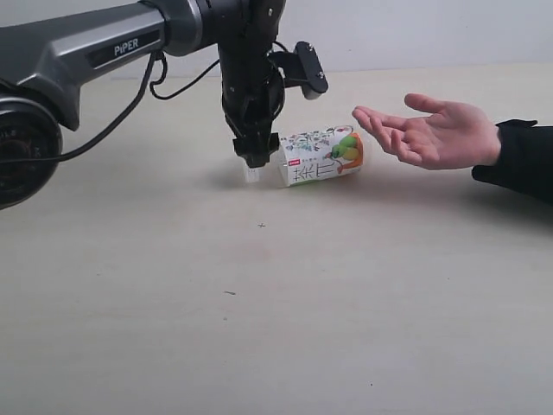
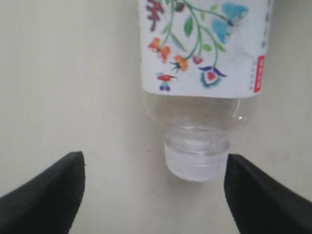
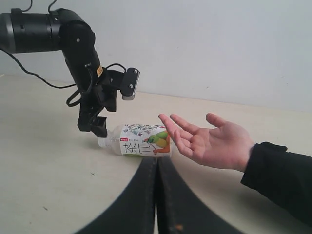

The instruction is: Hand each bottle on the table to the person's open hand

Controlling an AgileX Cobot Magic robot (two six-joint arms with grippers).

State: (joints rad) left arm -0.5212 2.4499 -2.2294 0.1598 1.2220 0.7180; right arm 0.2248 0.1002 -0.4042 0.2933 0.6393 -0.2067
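One bottle shows, the squarish clear one with a white floral label (image 1: 320, 156), lying on its side on the beige table (image 1: 259, 328), cap end toward the left arm. My left gripper (image 1: 252, 166) hangs just over that cap, open; in the left wrist view the translucent cap (image 2: 196, 163) lies between the two black fingers (image 2: 48, 195), nearer one than the other. The person's open hand (image 1: 432, 134) hovers palm up just right of the bottle. My right gripper (image 3: 157, 168) is shut and empty, well back from the bottle (image 3: 144, 140). The other bottles are out of view.
The left arm's grey links (image 1: 86, 52) and cable (image 1: 130, 104) reach in from the upper left. The person's dark sleeve (image 1: 523, 160) enters at the right edge. A pale wall (image 3: 204, 44) stands behind the table.
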